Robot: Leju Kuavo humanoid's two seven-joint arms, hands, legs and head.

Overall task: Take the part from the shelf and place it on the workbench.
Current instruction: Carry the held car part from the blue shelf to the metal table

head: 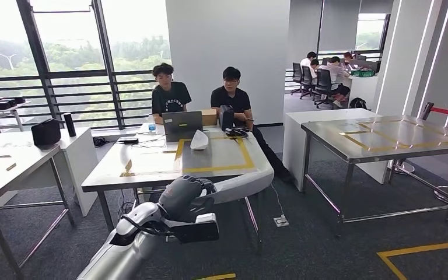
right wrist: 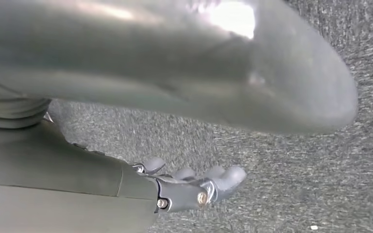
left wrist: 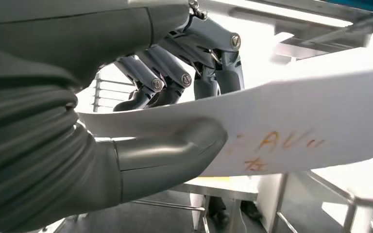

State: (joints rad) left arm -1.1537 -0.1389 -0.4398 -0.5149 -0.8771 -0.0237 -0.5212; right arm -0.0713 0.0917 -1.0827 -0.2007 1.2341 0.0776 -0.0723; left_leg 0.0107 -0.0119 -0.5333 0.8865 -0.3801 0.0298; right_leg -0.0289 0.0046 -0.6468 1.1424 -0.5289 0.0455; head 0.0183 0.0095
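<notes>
Yellow-taped steel workbench (head: 151, 169) on grey carpet (head: 326, 245)

Silver arm, grey ribbed cover, dark-fingered left hand (left wrist: 175, 82), brass screws

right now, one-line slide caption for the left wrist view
Left hand grips a long white part, orange handwriting on its side.

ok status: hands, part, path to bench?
Left robot hand grips white part. Right robot hand empty, fingers apart, over carpet. Workbench ahead; another white piece and laptop on it.
</notes>
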